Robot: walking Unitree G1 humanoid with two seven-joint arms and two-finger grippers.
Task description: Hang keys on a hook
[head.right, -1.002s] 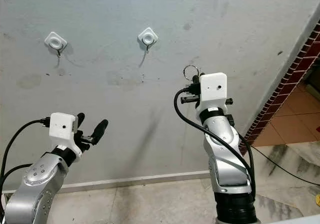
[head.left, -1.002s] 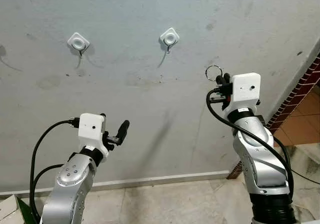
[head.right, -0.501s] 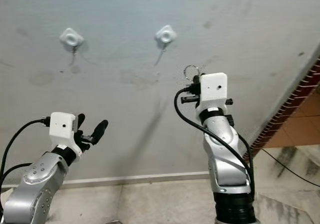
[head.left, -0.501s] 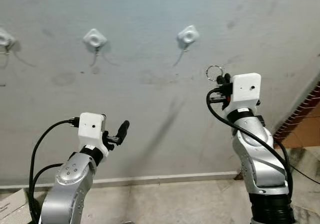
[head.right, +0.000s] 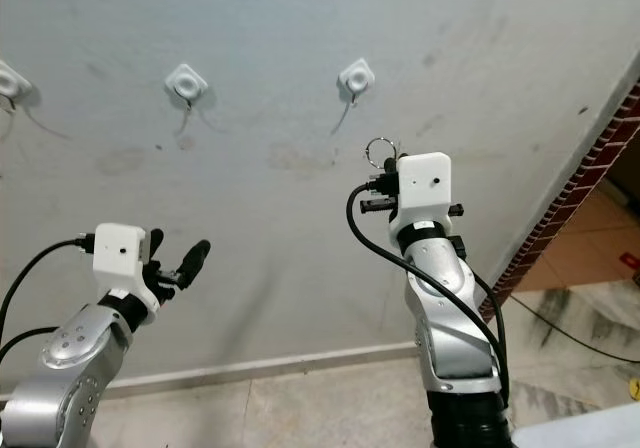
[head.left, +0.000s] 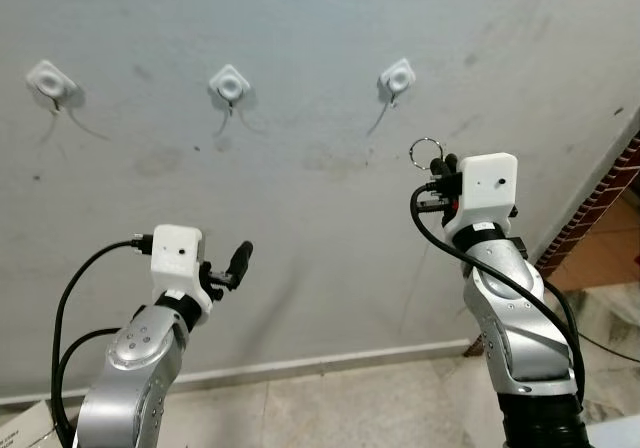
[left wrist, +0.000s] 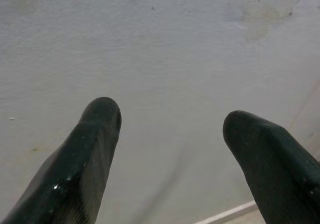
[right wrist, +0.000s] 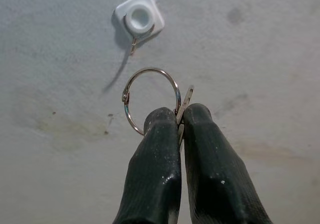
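My right gripper (head.left: pixel 444 164) is raised before the grey wall and shut on the keys, whose metal ring (right wrist: pixel 151 100) sticks up past the fingertips. The ring (head.left: pixel 427 150) is below and a little right of the rightmost white hook (head.left: pixel 397 77), apart from it. In the right wrist view that hook (right wrist: pixel 139 19) sits just beyond the ring, its small wire prong pointing down. My left gripper (head.left: pixel 228 266) is held lower at the left, open with nothing between its fingers (left wrist: pixel 95 149).
Two more white hooks (head.left: pixel 230 85) (head.left: pixel 50 79) are fixed on the wall to the left. A brick edge (head.left: pixel 605 193) runs down the right side. A white skirting strip (head.left: pixel 330 360) meets the tiled floor below.
The view has swung left, so the hooks sit further right in the picture and a third hook shows at the left. Both arms keep much the same pose.
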